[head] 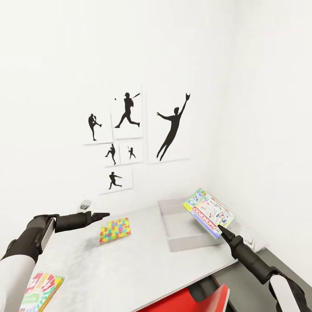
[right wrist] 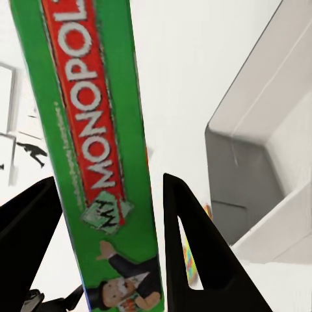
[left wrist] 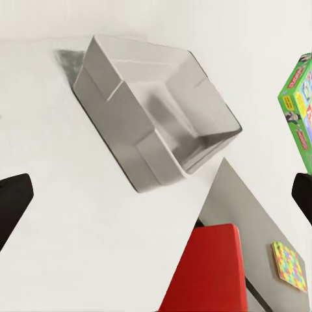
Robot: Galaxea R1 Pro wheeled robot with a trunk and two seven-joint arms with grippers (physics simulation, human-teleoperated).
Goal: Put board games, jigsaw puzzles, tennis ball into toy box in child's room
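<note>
The right pincer (head: 225, 229) pinched a stiff, probably light board game (head: 209, 212) by its thin edge above the toy box (head: 190, 236), while the left pincer (head: 100, 215) hung spread over the tabletop (head: 130, 264).

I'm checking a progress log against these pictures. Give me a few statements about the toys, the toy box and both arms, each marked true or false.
1. The right tool grips the green-edged Monopoly box. True.
2. That Monopoly box lies flat on the toy box floor. False: it is held tilted above the toy box.
3. The left tool holds a jigsaw puzzle. False: it holds nothing; the jigsaw puzzle lies on the table.
4. The toy box interior looks empty in the left wrist view. True.
5. Another board game lies at the table's near left corner. True.
</note>
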